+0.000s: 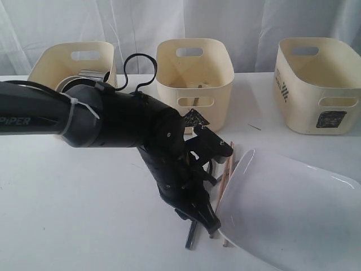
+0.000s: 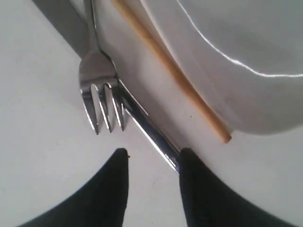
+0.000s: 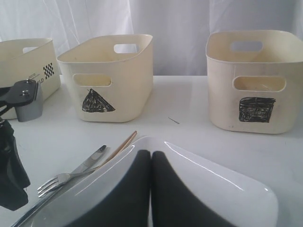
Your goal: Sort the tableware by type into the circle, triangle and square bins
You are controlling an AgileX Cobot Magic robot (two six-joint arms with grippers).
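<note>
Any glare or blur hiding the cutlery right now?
Left wrist view: fork and knife sharp, a glare streak on the plate, left tool tips blurred. Right wrist view: right tool out of focus, triangle bin crisp. Exterior view: soft, arm covers the fork.

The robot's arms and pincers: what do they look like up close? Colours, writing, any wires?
The left arm is a thick, glossy black tube with white PIPER lettering, white cable ties around it and a thin black cable looping above. The left gripper and right gripper both have smooth, black, rounded, tapering fingers.
</note>
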